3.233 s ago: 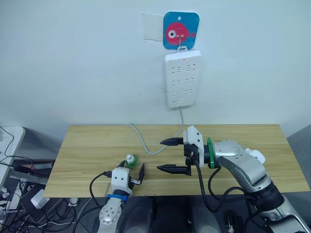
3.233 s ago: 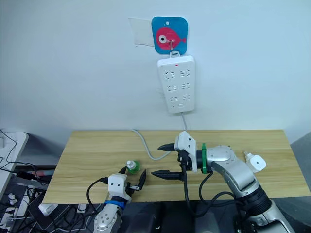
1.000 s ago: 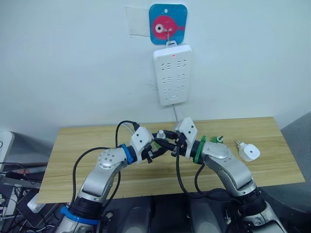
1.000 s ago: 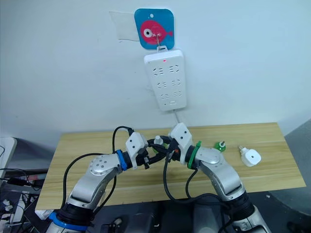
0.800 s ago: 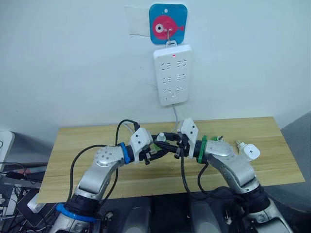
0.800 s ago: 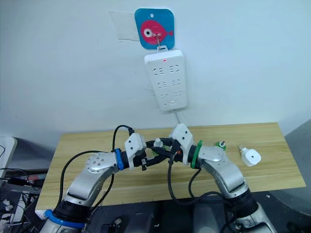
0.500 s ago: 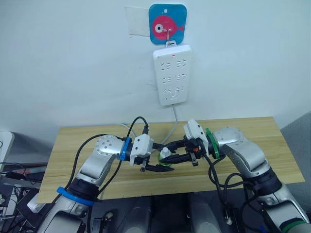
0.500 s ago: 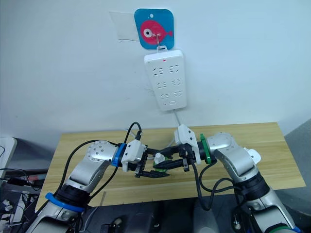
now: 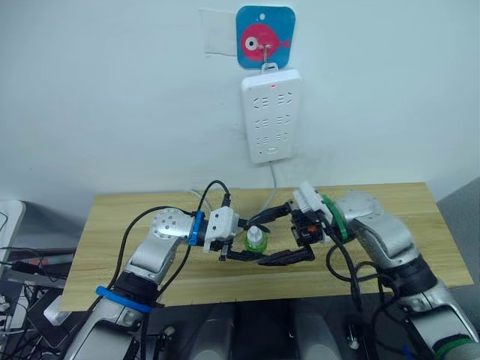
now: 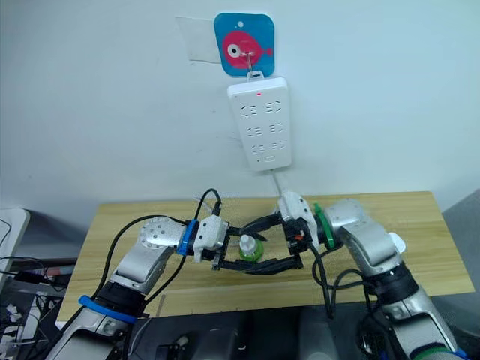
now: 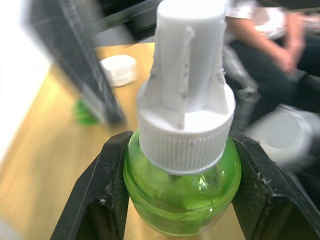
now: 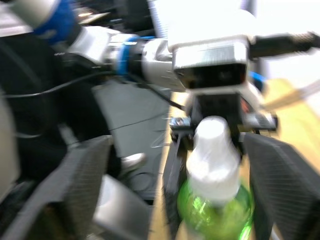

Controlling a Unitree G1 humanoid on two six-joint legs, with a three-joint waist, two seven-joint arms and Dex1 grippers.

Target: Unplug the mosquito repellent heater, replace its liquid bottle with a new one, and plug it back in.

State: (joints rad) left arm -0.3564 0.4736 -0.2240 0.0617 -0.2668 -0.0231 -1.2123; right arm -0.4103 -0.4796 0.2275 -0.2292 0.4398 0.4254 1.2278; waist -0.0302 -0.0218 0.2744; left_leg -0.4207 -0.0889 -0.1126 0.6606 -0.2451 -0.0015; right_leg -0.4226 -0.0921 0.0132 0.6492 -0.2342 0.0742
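Since half a second ago the right gripper has spread wide around the capped bottle (clamped in the left gripper), so it should close squarely on the cap before twisting.

One green liquid bottle with a white cap sits between the two grippers, left gripper and right gripper, so two grippers in all. One wooden table is below them. On the wall hang one white power strip and one blue fish hook plate. One white heater lies on the table.
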